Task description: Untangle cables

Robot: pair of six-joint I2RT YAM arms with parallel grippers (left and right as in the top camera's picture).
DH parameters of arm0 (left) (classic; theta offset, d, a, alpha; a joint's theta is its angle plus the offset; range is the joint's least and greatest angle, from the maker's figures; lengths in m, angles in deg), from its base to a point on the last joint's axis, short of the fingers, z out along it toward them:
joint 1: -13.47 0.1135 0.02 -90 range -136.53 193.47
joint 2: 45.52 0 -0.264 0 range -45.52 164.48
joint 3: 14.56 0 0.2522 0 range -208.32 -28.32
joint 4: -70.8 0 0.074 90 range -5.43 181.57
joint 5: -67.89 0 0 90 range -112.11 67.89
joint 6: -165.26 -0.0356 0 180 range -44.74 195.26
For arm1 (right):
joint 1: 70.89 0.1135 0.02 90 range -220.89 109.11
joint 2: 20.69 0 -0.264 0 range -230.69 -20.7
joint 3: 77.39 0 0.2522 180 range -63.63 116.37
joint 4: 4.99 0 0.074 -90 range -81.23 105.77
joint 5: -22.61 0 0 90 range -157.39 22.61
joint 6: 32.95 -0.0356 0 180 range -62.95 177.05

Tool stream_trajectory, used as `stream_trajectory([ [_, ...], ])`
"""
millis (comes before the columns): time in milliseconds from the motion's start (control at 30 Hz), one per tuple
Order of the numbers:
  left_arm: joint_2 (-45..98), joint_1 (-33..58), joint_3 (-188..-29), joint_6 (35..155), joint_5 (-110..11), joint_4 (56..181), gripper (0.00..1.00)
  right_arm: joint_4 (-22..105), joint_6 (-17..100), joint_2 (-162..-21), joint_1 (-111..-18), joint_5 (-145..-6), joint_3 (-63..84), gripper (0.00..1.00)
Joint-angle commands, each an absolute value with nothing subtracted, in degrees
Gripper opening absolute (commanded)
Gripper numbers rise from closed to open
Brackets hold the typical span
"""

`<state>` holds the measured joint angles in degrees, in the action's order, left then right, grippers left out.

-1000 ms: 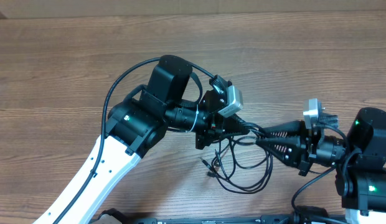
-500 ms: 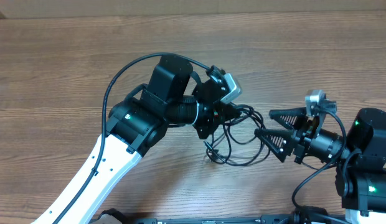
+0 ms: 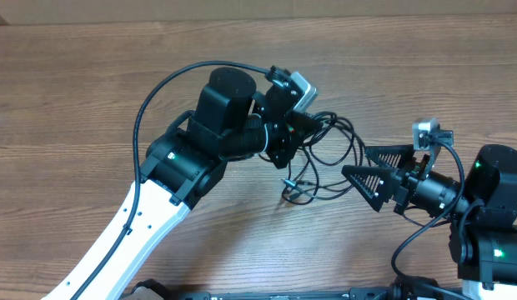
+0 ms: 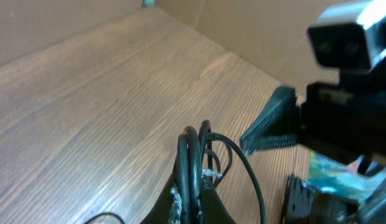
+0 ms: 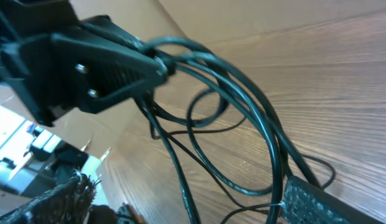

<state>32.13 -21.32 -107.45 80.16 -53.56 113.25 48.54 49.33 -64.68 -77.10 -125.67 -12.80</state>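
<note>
Several thin black cables [image 3: 329, 154] hang in a looped bundle between the two arms, and a small plug end [image 3: 288, 185] dangles toward the table. My left gripper [image 3: 307, 125] is shut on the top of the bundle. In the left wrist view several strands of the cables [image 4: 194, 155] rise from between its pinched fingers [image 4: 213, 202]. My right gripper [image 3: 353, 162] stands wide open just right of the loops. In the right wrist view loose loops of the cables [image 5: 268, 127] pass between its spread fingers [image 5: 320, 202], with one strand lying close to the right pad.
The wooden table [image 3: 92, 92] stretches to the left and back. The left arm's thick black wire [image 3: 158, 96] arcs over its body. The right arm's base [image 3: 492, 242] sits at the right front edge.
My right gripper has opened, let go of the cables and moved a little toward the back. My left gripper has carried the bundle toward the back, stretching the loops out.
</note>
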Motion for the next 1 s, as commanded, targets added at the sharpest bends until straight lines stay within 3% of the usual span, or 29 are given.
stream_trajectory([
  [0, 32.3, -21.0, -108.2, 83.5, -56.6, 110.4, 0.04, 48.9, 47.6, -64.2, -76.7, -119.8, -12.5, 0.98],
  [367, 32.3, -21.0, -108.2, 83.4, -67.5, 106.7, 0.04, 50.7, 40.5, -64.3, -76.7, -97.1, -12.6, 1.00],
  [967, 32.3, -26.6, -108.2, 84.8, -72.4, 95.4, 0.04, 50.6, 40.3, -67.9, -76.7, -94.7, -12.6, 1.00],
])
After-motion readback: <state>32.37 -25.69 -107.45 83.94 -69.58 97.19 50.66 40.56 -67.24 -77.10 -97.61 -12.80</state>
